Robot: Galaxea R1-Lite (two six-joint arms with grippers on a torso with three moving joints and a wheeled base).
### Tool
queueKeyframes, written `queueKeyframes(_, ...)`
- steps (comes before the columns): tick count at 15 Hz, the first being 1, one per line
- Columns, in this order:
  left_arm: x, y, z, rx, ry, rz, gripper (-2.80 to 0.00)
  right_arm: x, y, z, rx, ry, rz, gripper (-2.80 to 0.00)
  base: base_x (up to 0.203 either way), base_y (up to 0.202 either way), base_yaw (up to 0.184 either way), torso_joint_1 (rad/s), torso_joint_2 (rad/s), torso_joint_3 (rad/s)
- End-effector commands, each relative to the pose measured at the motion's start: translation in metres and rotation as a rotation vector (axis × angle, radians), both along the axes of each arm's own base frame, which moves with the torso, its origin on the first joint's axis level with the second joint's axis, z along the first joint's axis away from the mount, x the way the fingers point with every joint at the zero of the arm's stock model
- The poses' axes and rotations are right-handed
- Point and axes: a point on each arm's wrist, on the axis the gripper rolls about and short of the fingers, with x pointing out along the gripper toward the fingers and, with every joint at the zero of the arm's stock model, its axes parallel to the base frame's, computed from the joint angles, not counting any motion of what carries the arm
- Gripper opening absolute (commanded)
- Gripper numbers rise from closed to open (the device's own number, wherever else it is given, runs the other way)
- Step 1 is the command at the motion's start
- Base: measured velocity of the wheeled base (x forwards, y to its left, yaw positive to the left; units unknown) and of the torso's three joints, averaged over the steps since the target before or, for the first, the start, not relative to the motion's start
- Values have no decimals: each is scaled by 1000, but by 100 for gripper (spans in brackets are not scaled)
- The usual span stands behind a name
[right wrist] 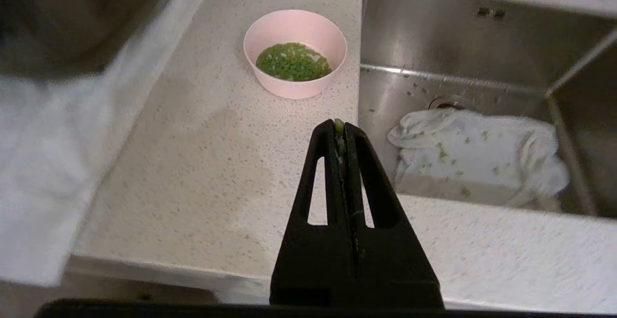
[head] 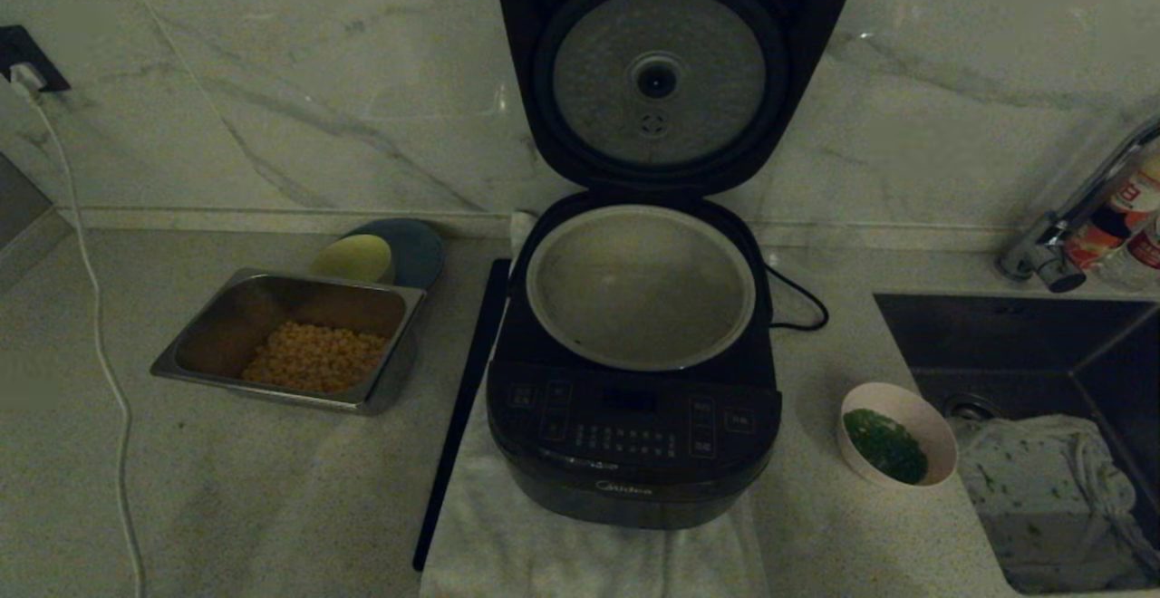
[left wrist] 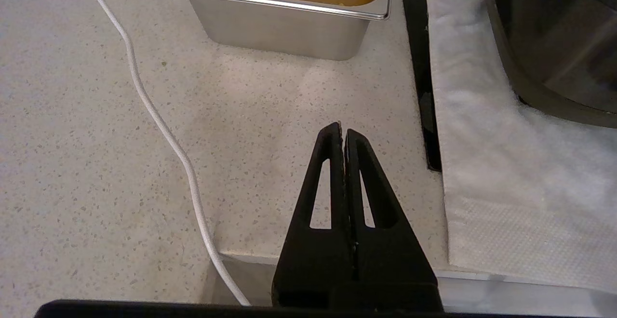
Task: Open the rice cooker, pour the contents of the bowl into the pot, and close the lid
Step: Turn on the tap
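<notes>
The black rice cooker (head: 634, 453) stands mid-counter on a white towel, its hinged lid (head: 662, 72) upright and showing the silver inner plate. The light-grey pot (head: 544, 308) inside looks empty. To the cooker's right, beside the sink, sits the small pinkish bowl (head: 938, 435) (right wrist: 295, 91) holding chopped greens (head: 886, 444) (right wrist: 293, 61). My right gripper (right wrist: 340, 127) hangs shut over the counter's front edge, short of the bowl, with a green scrap stuck at its tips. My left gripper (left wrist: 341, 130) is shut and empty near the front edge, left of the cooker. Neither arm shows in the head view.
A steel tray (head: 390, 380) of yellow kernels, a yellow-green bowl (head: 353, 258) and a dark plate (head: 419, 249) sit left of the cooker. A black strip (head: 462, 408) lies along the towel (head: 507, 544). The sink (head: 997, 326) with a cloth (head: 1042, 480) is at right; a white cable (head: 100, 335) runs at left.
</notes>
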Motion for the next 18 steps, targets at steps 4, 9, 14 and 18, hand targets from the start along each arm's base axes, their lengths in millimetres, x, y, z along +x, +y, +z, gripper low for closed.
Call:
queueKeyframes(4, 0, 0, 0, 0, -1, 0, -280, -4, 0, 14, -23, -47, -8, -280, 0, 0, 0, 0, 0, 0)
queueKeyframes(9, 0, 0, 0, 0, -1, 0, -280, 0, -1, 104, -39, -31, -48, -280, 0, 0, 0, 0, 0, 0)
queueKeyframes(14, 0, 0, 0, 0, -1, -2, -280, 82, -8, 138, -140, 228, -216, -280, 0, 0, 0, 0, 0, 0)
queueKeyframes(18, 0, 0, 0, 0, -1, 0, -280, 177, -19, 149, -206, 328, -365, -280, 0, 0, 0, 0, 0, 0)
